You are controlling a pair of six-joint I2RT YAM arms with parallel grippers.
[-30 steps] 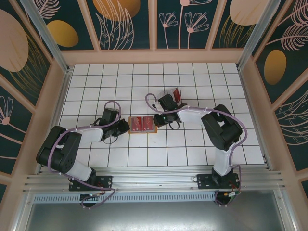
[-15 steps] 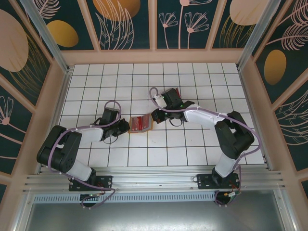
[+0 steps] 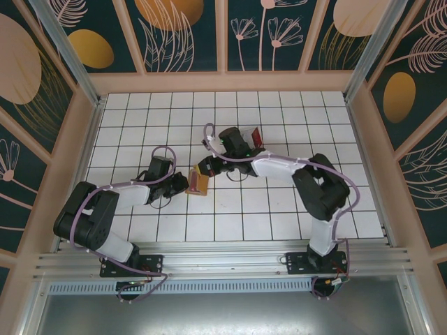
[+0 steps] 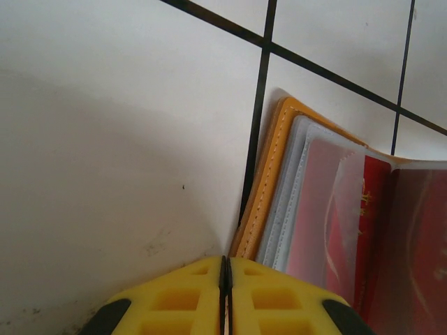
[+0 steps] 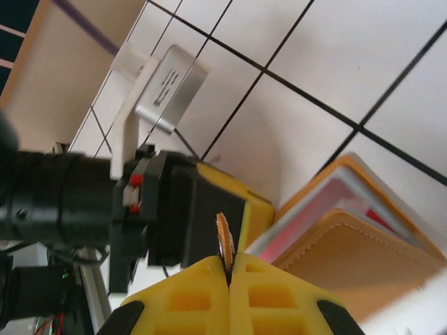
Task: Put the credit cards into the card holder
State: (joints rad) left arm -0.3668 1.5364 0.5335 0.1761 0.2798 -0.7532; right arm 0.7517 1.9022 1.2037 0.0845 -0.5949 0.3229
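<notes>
The orange-tan card holder (image 3: 198, 183) is half folded on the white tiles, its right half lifted over toward the left. Red credit cards (image 4: 391, 230) sit under clear pockets in its grey lining. My right gripper (image 3: 204, 169) is shut on a thin orange tab of the card holder (image 5: 363, 258), which sticks up between the yellow fingertips (image 5: 229, 269). My left gripper (image 3: 183, 183) is shut at the holder's left edge (image 4: 276, 160), where the stitched rim runs into its closed fingertips (image 4: 225, 265). In the right wrist view the left gripper (image 5: 209, 209) stands just behind the holder.
A clear case with something red in it (image 3: 253, 136) lies behind the right arm. Wooden walls (image 3: 223, 82) ring the tiled floor. Open tiles (image 3: 230, 216) stretch in front of the holder.
The holder lay open and flat with two red cards showing. My right gripper swung left with the right half, folding it up and over. The left gripper stayed put.
</notes>
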